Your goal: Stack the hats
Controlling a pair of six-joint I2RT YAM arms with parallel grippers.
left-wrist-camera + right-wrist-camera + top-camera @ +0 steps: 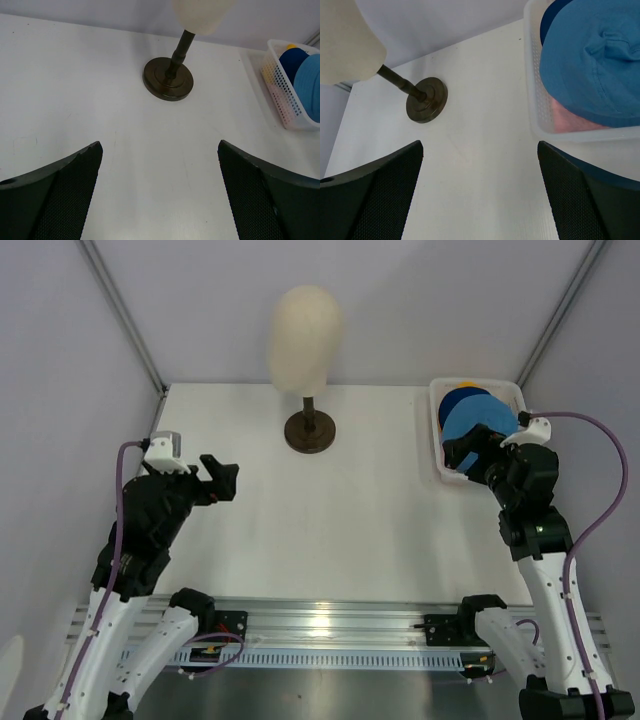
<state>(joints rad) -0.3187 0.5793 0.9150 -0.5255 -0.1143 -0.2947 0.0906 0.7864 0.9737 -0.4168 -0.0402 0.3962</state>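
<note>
The hats lie piled in a white mesh basket (441, 436) at the back right. A light blue hat (480, 420) is on top, with a navy hat (466, 396) behind it and a sliver of yellow-orange hat (467, 386) at the far end. In the right wrist view the light blue hat (600, 65) covers a pink hat (570, 119) that shows through the basket wall. My right gripper (468, 455) hovers at the basket's near end, open and empty (480, 144). My left gripper (222, 478) hangs open and empty over the left of the table (159, 145).
A cream mannequin head (305, 325) stands on a dark round base (310, 430) at the back middle of the white table. Grey walls close in the back and sides. The basket (280, 95) sits against the right edge.
</note>
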